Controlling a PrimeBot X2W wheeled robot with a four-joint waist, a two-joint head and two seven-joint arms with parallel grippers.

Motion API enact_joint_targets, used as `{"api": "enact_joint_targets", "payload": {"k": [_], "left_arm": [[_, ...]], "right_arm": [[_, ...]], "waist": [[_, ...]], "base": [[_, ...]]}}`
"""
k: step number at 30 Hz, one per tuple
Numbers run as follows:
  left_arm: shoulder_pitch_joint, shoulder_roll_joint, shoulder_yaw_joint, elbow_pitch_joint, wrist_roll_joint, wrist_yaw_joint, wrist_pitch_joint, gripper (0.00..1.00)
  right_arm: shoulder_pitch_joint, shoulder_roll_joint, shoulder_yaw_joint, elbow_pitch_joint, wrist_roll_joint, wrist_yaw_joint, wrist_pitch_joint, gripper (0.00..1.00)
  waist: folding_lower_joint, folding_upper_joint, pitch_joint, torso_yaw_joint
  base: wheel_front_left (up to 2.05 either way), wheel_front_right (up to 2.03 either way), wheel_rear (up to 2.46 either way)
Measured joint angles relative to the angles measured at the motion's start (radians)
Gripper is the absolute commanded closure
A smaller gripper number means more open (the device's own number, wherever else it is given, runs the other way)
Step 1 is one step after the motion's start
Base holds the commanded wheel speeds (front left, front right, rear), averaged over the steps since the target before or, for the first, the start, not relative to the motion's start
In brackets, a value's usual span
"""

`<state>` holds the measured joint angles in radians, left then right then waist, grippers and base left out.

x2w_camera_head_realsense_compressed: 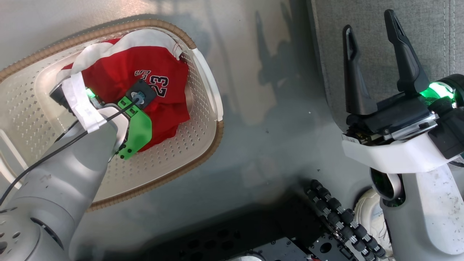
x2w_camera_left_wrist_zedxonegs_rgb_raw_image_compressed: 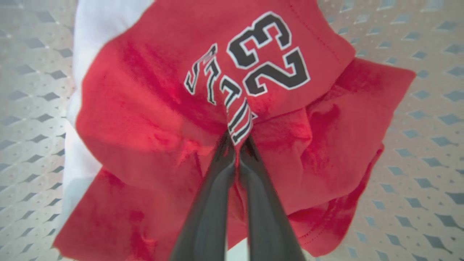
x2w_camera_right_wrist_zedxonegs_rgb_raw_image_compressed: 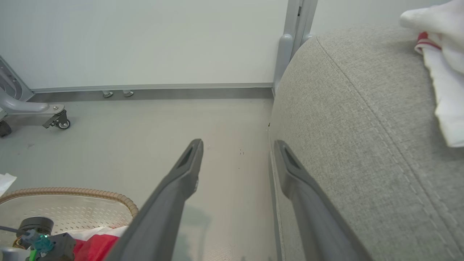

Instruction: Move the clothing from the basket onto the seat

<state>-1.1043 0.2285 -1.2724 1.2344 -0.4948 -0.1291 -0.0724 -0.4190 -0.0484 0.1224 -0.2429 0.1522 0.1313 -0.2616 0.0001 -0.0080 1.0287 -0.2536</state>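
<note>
From the head, my left arm (x2w_camera_head_realsense_compressed: 69,166) reaches down into the basket (x2w_camera_head_realsense_compressed: 214,145), which stands on the floor (x2w_camera_head_realsense_compressed: 272,108) just beside the seat (x2w_camera_head_realsense_compressed: 427,36). The red jersey (x2w_camera_head_realsense_compressed: 119,72) lies bunched inside the basket under my wrist, its white trim draped toward the rim. My right gripper (x2w_camera_head_realsense_compressed: 369,23) hangs over the seat's edge, fingers spread wide and holding nothing, I judge to stay out of the left arm's way. At the left wrist, my left gripper (x2w_camera_left_wrist_zedxonegs_rgb_raw_image_compressed: 235,145) is closed almost to touching, with a fold of the jersey pinched between the tips right at the lettering beside the 23. A grip near the middle should make the cloth come up as one bundle, though the loose edges may drag on the basket wall. At the right wrist, the open fingers straddle the line where floor meets seat, and a second garment (x2w_camera_right_wrist_zedxonegs_rgb_raw_image_compressed: 444,83), white with a red edge, lies on the seat.
</note>
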Motion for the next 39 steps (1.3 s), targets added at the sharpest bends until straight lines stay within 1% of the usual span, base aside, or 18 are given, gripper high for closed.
{"api": "enact_joint_targets", "payload": {"k": [7,12,19,28,31,33,39], "left_arm": [[-0.008,-0.004,-0.004,0.001,0.001,0.0,-0.036,1.0],[-0.008,-0.026,-0.005,-0.014,-0.005,0.0,-0.074,1.0],[0.018,-0.047,-0.007,-0.039,-0.009,0.0,-0.125,1.0],[0.077,-0.063,-0.008,-0.082,-0.029,0.0,-0.184,1.0],[0.095,-0.062,-0.004,-0.109,-0.045,0.0,-0.186,1.0],[0.1,-0.056,0.013,-0.15,-0.049,0.0,-0.188,1.0],[0.164,-0.032,0.097,-0.286,-0.032,0.008,-0.19,1.0]], "right_arm": [[-0.002,0.0,0.0,0.006,-0.001,0.0,0.0,0.0],[-0.002,0.0,-0.008,0.025,-0.001,0.0,0.0,0.0],[-0.006,0.0,-0.013,0.061,-0.004,0.0,0.0,0.0],[0.0,0.0,-0.018,0.112,-0.019,0.0,0.0,0.0],[0.017,0.001,-0.024,0.127,-0.027,0.0,0.0,0.0],[0.027,0.001,-0.029,0.138,-0.032,0.0,0.0,0.0],[0.067,0.001,-0.042,0.176,-0.049,0.0,0.0,0.0]], "waist": [[-0.0001,0.0,-0.01,0.002],[-0.0001,0.0,-0.033,0.011],[-0.0001,0.0,-0.094,0.031],[-0.0001,0.0,-0.205,0.062],[-0.0001,0.0,-0.247,0.074],[-0.0001,0.0,-0.275,0.083],[-0.0001,0.0,-0.37,0.116]], "base": [[0.0,0.0,0.0],[0.0,0.0,0.0],[0.0,0.0,0.0],[0.0,0.0,0.0],[0.0,0.0,0.0],[0.0,0.0,0.0],[0.0,0.0,0.0]]}}
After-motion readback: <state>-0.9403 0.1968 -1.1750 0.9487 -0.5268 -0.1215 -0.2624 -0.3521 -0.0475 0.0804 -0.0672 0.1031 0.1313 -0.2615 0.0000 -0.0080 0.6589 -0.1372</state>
